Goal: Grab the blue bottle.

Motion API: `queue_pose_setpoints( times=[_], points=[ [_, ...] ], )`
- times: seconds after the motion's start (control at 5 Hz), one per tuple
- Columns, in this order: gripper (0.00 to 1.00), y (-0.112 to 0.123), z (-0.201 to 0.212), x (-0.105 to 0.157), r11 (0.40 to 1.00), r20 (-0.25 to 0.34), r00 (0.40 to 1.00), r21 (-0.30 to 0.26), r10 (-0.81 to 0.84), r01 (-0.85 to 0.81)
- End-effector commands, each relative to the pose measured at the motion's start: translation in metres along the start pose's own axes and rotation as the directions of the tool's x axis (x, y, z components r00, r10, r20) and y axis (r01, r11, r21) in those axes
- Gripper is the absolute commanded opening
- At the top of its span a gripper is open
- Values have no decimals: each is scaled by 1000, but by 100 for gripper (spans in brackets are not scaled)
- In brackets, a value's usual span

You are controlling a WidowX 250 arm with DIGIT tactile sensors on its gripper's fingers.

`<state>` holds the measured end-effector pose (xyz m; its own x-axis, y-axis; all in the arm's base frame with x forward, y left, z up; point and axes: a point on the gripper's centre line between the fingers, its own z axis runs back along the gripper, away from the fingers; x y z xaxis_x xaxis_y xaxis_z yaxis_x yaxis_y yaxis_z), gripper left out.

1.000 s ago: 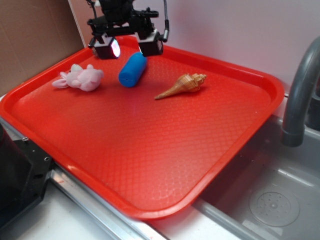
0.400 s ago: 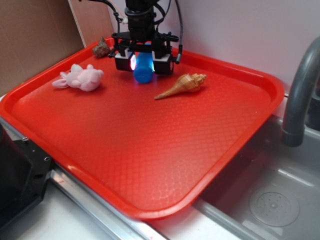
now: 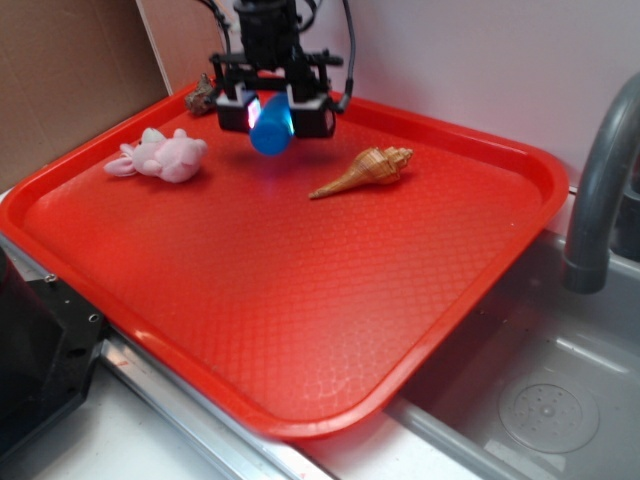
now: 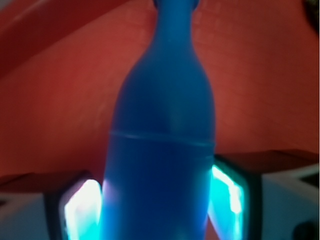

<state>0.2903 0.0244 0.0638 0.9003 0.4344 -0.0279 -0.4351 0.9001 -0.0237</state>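
The gripper (image 3: 272,112) is closed on the one blue bottle (image 3: 271,126), a lit finger pad (image 4: 81,205) pressed to each side of its body, and holds it clear of the red tray (image 3: 300,290), at the tray's far edge. Just behind the gripper's left side sits one dark, knobbly shell (image 3: 203,96). One pink plush (image 3: 160,155) lies to the gripper's left. One tan spiral shell (image 3: 365,170) lies to its right, nearer the camera.
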Motion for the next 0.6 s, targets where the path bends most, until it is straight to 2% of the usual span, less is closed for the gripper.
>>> queue_pose_setpoints(
  times=[0.0,0.2,0.4],
  points=[
    [0,5,84,-63,957,151,947,-29,-282,290],
    [0,-4,99,-96,909,173,896,-9,-409,417],
    [0,-7,102,-106,892,160,881,-10,-445,452]
  ],
)
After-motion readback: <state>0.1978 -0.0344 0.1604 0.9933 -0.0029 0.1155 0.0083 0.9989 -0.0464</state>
